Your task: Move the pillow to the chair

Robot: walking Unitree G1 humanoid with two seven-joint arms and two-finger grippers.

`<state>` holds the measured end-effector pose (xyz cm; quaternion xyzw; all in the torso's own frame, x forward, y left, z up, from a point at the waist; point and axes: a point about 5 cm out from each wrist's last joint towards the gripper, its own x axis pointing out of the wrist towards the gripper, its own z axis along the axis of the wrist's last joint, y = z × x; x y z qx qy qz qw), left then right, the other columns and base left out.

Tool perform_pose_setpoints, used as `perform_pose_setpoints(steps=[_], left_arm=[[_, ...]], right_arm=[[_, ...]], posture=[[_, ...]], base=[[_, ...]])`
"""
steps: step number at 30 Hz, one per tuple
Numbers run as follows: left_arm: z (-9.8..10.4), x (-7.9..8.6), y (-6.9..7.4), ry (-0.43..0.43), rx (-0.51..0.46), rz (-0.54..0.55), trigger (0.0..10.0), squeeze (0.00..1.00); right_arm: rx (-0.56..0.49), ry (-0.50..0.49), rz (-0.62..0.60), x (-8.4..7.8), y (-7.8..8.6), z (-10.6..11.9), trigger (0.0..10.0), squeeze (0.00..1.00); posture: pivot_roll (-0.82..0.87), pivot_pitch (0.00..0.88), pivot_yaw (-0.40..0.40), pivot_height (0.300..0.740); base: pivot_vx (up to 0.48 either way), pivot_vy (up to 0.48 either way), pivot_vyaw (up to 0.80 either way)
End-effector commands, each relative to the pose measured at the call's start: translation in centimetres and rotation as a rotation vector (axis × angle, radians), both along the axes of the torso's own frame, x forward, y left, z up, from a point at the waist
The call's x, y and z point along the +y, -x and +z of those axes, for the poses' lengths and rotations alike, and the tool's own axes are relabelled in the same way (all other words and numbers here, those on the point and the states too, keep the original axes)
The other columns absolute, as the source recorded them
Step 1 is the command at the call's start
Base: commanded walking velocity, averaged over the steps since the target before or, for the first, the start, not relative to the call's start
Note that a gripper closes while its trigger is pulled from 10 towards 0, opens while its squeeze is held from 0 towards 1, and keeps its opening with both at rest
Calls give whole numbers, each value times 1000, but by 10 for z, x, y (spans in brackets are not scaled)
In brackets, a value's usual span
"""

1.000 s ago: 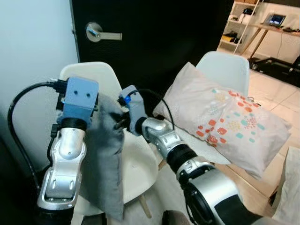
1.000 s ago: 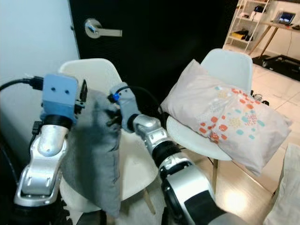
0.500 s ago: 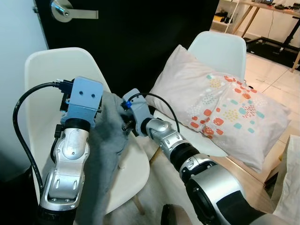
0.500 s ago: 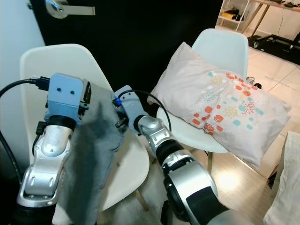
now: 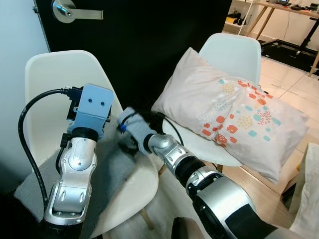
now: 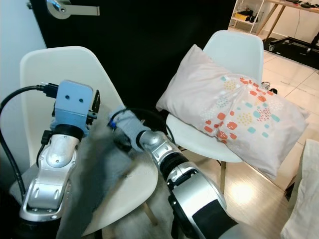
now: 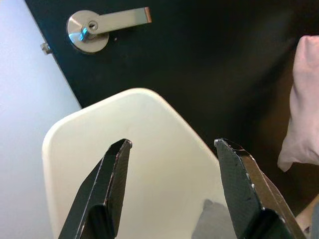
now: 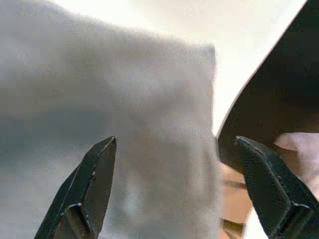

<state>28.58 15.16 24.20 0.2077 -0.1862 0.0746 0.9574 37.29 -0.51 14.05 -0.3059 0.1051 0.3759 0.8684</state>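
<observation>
A grey pillow (image 5: 107, 169) lies tilted on the seat of the near white chair (image 5: 55, 84), and one corner of it hangs over the seat's left edge. The left claw (image 7: 172, 164) hovers above this chair with its two black fingers (image 7: 112, 186) spread wide and nothing between them; it looks toward the chair back and the black door (image 5: 149, 45) with a silver handle (image 7: 107, 22) behind. The right claw (image 8: 177, 184) is just over the grey pillow, also wide open, and the grey cloth is under its fingers (image 8: 92, 184) but they do not hold it. On the second white chair (image 5: 234, 55), to the right, rests a pale pillow with coloured spots (image 5: 234, 117); it leans against the chair back and reaches out past the seat on the right. The floor (image 5: 291, 82) there is light tile.
</observation>
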Motion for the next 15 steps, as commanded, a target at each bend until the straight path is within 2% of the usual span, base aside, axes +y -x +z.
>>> perform_pose_setpoints(steps=[1, 4, 5, 6, 7, 8, 9, 10, 11, 12, 15], left_arm=[[-7, -2, -2, 3, 37, -6, 10000, 0], [-7, -2, -2, 3, 37, -6, 10000, 0], [-7, -3, -3, 4, 39, -8, 10000, 0], [-11, -3, -4, 9, 51, -6, 10000, 0], [-11, -3, -4, 9, 51, -6, 10000, 0], [-13, -2, -5, 13, 60, -4, 10000, 0], [-13, -2, -5, 13, 60, -4, 10000, 0], [-20, 0, -4, 46, 82, -4, 10000, 0], [-24, 1, -4, 69, 98, -5, 10000, 0], [-32, 4, -3, 98, 125, -4, 10000, 0], [-48, 8, 0, 163, 186, 3, 10000, 0]], right_arm=[[-33, 80, -32, -20, -6, -2, 10000, 929], [-33, 80, -32, -20, -6, -2, 10000, 929], [-48, 63, -54, -29, -11, 3, 10000, 757], [-3, -143, -73, -36, -17, 20, 10000, 0], [-3, -143, -73, -36, -17, 20, 10000, 0], [21, -304, -75, -41, -21, 33, 10000, 0], [21, -304, -75, -41, -21, 33, 10000, 0], [64, -513, -50, -47, -22, 45, 10000, 0], [82, -641, -27, -52, -22, 52, 10000, 0], [95, -716, -4, -57, -21, 52, 10000, 0], [107, -789, 26, -67, -15, 45, 10000, 0]], posture=[[82, 0, -133, 556], [82, 0, -133, 556], [80, 0, -134, 556], [74, 0, -134, 556], [74, 0, -134, 556], [70, 0, -134, 556], [70, 0, -134, 556], [63, 0, -134, 561], [61, 0, -134, 566], [54, 0, -132, 571], [43, 0, -126, 581]], base=[[0, 0, 0], [0, 0, 0], [0, 0, 0], [0, 0, 0], [0, 0, 0], [0, 0, 0], [0, 0, 0], [0, 0, 0], [0, 0, 0], [0, 0, 0], [0, 0, 0]])
